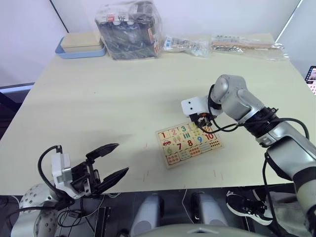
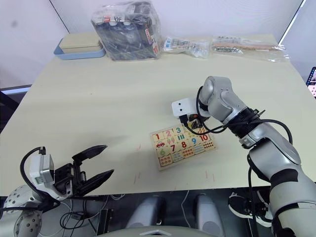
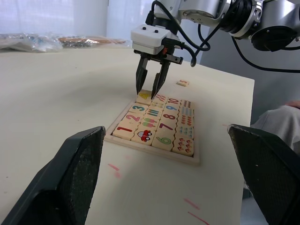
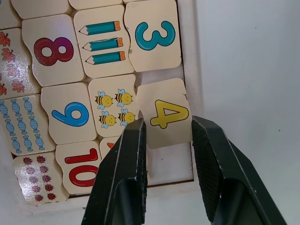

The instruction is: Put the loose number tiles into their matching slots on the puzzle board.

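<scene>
The right tool (image 4: 163,140) stood over the puzzle board (image 1: 189,143), its fingers slightly parted on either side of the yellow 4 tile (image 4: 164,112), which sat askew at the board's top edge beside the 3 tile (image 4: 153,35). They pinched it. Another loose tile (image 3: 183,83) lay on the bench (image 1: 123,98) to the right of the board. The left tool (image 1: 109,163) hovered wide open and empty at the bench's 7 o'clock edge.

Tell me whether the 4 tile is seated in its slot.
Not seated: the 4 tile sits askew over the slot between the right tool's fingers.
</scene>
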